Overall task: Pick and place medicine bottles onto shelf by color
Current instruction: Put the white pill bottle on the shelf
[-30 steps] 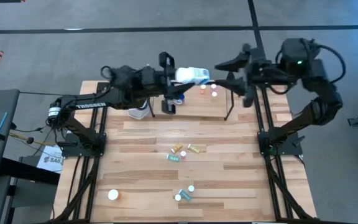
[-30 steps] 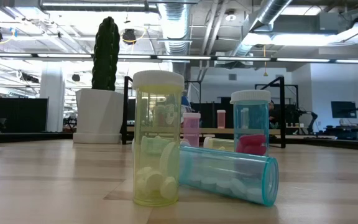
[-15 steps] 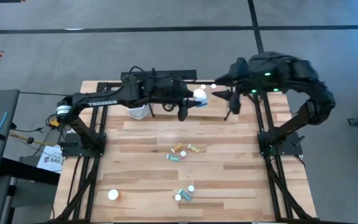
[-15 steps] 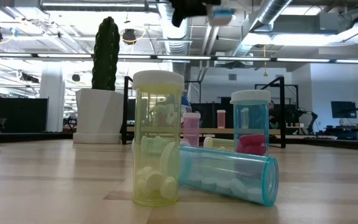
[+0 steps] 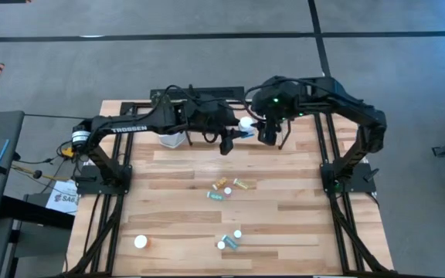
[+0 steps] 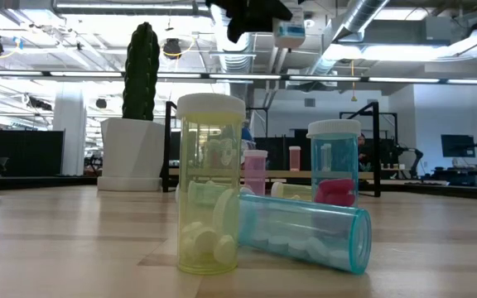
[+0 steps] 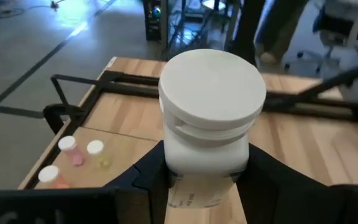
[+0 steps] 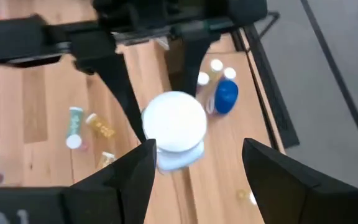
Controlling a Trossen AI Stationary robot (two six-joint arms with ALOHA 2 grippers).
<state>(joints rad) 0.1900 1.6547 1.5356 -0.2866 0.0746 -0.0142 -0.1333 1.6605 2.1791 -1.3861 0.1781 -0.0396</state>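
The left hand (image 5: 238,133) hangs above the far middle of the desk (image 5: 284,232), at about twelve o'clock from the desk's center, pinching a white bottle (image 5: 246,123) by its body; the left wrist view shows the two dark fingers (image 7: 148,171) pressed against the sides of this bottle (image 7: 210,118) just under its wide white cap. The right hand (image 5: 267,131) sits just beside it, at three o'clock from the bottle, with its fingers (image 8: 135,174) spread well apart and the white cap (image 8: 174,121) showing between them, not touched. Under both hands lies the shelf (image 5: 207,96), with a blue bottle (image 8: 226,96) and small white-capped bottles (image 8: 216,65) on its board; the left wrist view shows more small bottles (image 7: 70,149) near one rail. A cactus pot (image 5: 172,139) stands at the shelf's left end. On the desk, a cluster of small bottles (image 5: 226,188) lies near the center, another three (image 5: 229,241) at six o'clock, and a single bottle (image 5: 140,242) at seven o'clock. In the low view, a yellow bottle (image 6: 211,194) stands upright with a teal bottle (image 6: 305,232) lying on its side against it.
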